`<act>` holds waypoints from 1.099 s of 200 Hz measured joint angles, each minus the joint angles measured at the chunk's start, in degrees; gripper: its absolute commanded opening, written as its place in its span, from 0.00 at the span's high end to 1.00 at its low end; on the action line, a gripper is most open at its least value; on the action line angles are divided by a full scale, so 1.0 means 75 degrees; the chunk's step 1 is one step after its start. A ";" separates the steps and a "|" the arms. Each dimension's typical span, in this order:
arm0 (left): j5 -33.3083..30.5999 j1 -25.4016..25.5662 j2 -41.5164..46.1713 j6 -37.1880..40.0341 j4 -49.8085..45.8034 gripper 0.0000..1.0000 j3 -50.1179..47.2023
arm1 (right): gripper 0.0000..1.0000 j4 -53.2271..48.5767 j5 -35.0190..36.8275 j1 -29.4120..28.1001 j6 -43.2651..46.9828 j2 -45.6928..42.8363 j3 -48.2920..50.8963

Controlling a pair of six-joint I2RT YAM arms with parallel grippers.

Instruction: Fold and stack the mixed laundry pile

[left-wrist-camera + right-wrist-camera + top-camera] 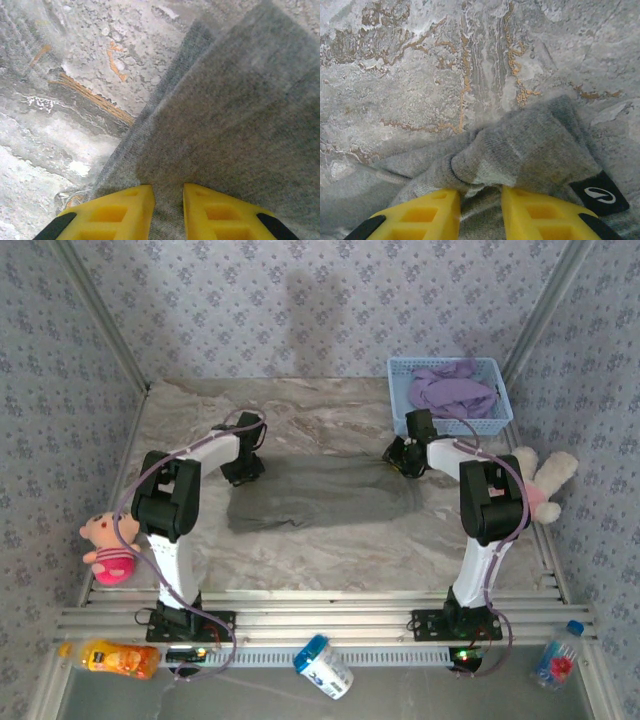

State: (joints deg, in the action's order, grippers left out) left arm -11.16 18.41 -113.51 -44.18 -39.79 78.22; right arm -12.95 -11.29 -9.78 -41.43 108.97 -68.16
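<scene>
A gray garment (320,495) lies spread flat at the middle of the marble-patterned counter (300,430), between the two arms. The left claw (168,192) is partly open, low over the cloth at the garment's far left corner, its yellow fingers (120,210) apart at the fabric's edge just beside bare stone. The right claw (480,195) is opening at the far right corner, where the cloth bunches into a raised fold between its fingers, next to a small black label (600,195) bearing a white logo. The lavender T-shirt (455,390) sits crumpled in the light blue lattice basket (460,425) at the counter's far right corner. A pink-and-white plush toy (108,545) rests by the left edge, another plush toy (545,485) by the right.
</scene>
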 measured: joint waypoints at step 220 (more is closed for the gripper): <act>0.0600 0.1349 0.0184 0.0425 -0.1061 0.29 0.1658 | 0.14 -0.1096 -0.0519 0.0906 -0.1486 -0.3456 0.3398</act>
State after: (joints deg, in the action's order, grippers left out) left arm -6.66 28.53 -112.14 -40.99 -47.75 90.65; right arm -21.17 -15.18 -2.98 -52.58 83.05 -42.68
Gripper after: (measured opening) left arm 0.706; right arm 0.867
